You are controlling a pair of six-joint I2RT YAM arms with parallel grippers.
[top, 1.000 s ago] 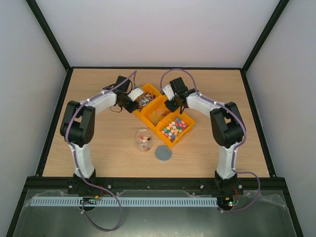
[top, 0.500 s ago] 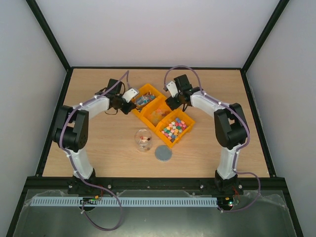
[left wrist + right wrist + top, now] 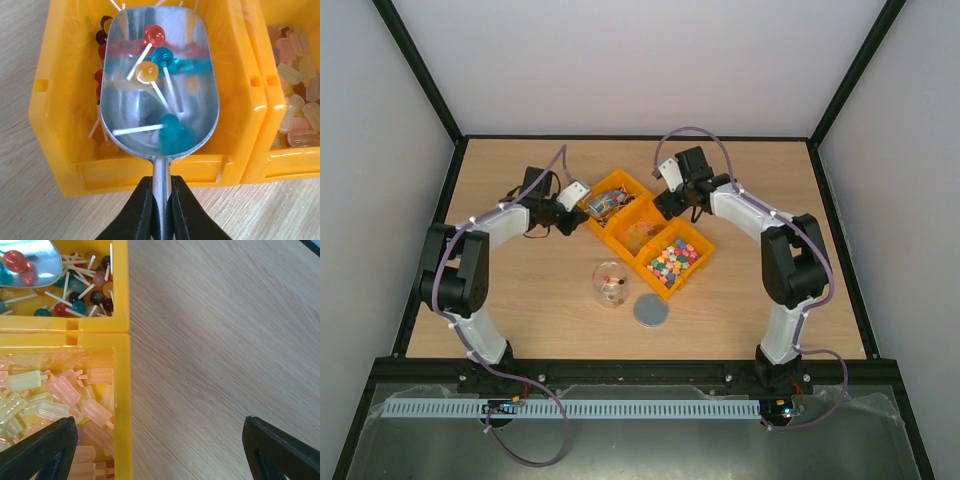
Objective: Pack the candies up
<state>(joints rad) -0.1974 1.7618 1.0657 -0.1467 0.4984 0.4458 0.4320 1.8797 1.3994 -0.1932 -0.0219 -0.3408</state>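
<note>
My left gripper (image 3: 161, 182) is shut on the handle of a silver scoop (image 3: 157, 75). The scoop holds several lollipop candies (image 3: 154, 35) above the yellow lollipop bin (image 3: 50, 115). From above, the left gripper (image 3: 565, 210) sits at that bin's left side (image 3: 620, 178). My right gripper (image 3: 160, 450) is open and holds nothing. One of its fingers (image 3: 40, 450) hangs over the pale popsicle candies (image 3: 60, 390) in the middle bin (image 3: 122, 405), the other over bare wood. The third bin (image 3: 705, 243) holds multicoloured cubes (image 3: 670, 262).
A clear cup (image 3: 611, 283) with a few candies stands in front of the bins. A grey round disc (image 3: 651, 311) lies beside it. The three bins form a diagonal row mid-table.
My right gripper has opened wide and drawn back toward the far edge of the bins. The left arm has pulled back to the left with the scoop still in its grip.
</note>
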